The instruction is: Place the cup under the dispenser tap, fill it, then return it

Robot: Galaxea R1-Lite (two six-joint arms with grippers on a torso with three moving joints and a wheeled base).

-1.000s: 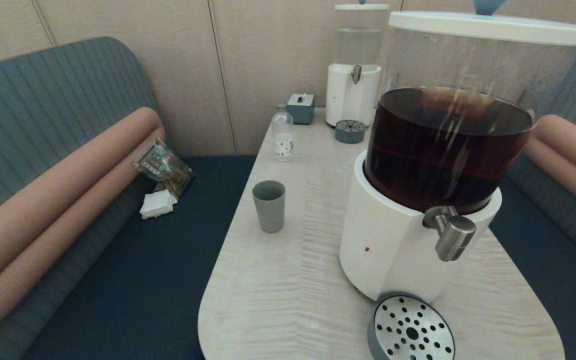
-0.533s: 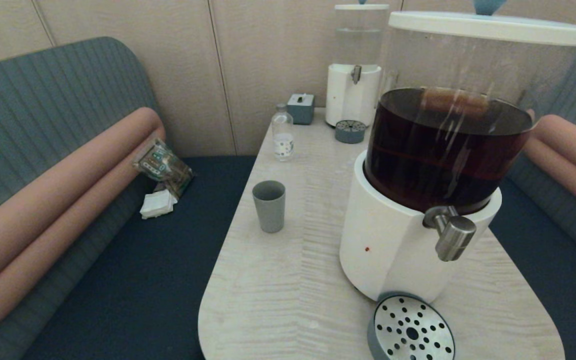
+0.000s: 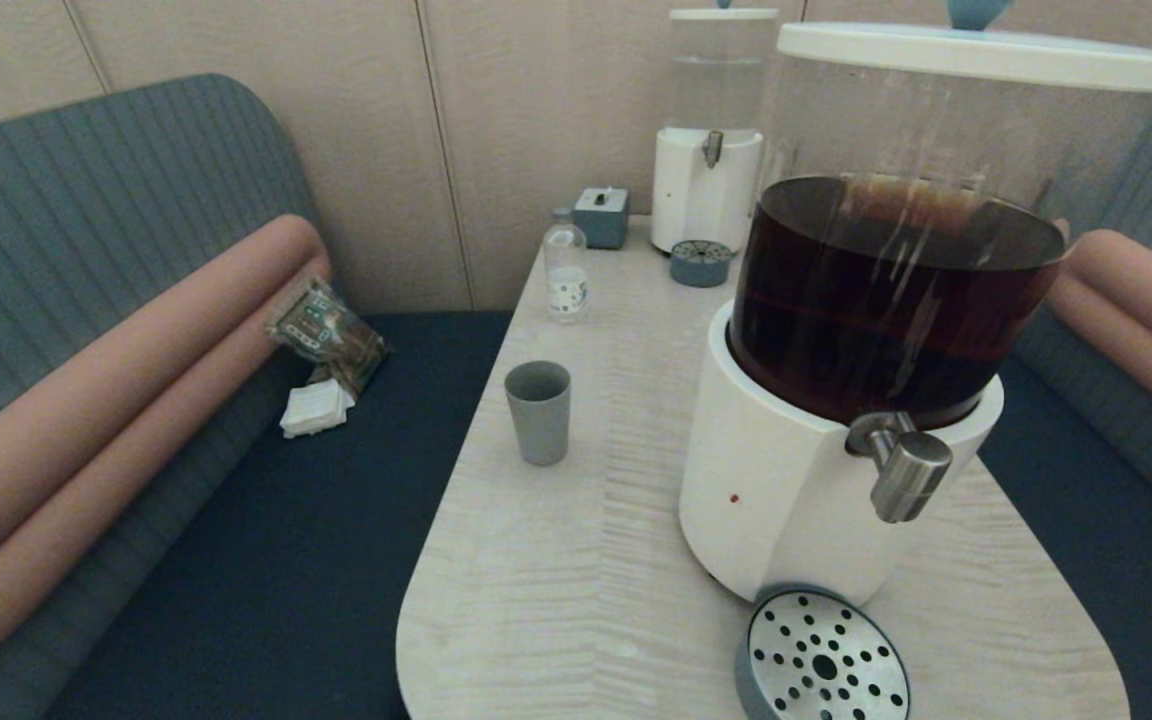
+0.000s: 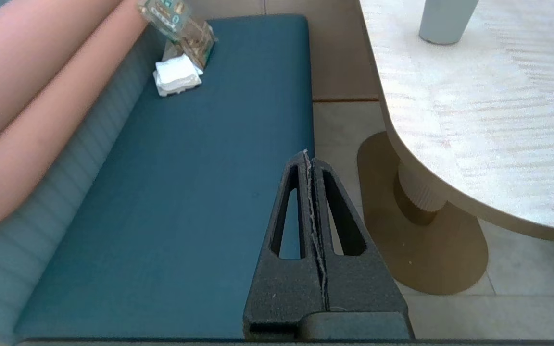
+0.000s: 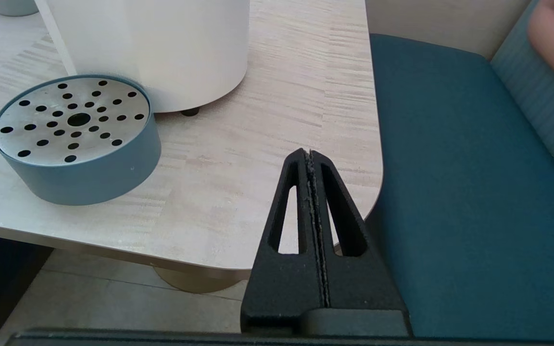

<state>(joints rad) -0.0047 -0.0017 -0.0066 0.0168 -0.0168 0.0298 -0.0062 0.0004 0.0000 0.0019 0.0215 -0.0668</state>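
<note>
The grey-green cup (image 3: 538, 411) stands upright on the pale table (image 3: 556, 590), left of the big white-based dispenser (image 3: 786, 490) with dark brown liquid. Its steel tap (image 3: 904, 470) juts out over the round perforated drip tray (image 3: 824, 660). Only the cup's lower part (image 4: 445, 21) shows in the left wrist view. My left gripper (image 4: 307, 154) is shut and empty, low over the blue bench seat beside the table. My right gripper (image 5: 307, 153) is shut and empty near the table's front right corner, with the drip tray (image 5: 72, 139) off to one side. Neither arm appears in the head view.
A small clear bottle (image 3: 566, 267), a grey box (image 3: 602, 217) and a smaller clear-liquid dispenser (image 3: 708, 140) with its own drip tray (image 3: 701, 263) stand at the table's far end. Snack packet (image 3: 324, 330) and white napkins (image 3: 316, 408) lie on the left bench. Benches flank both sides.
</note>
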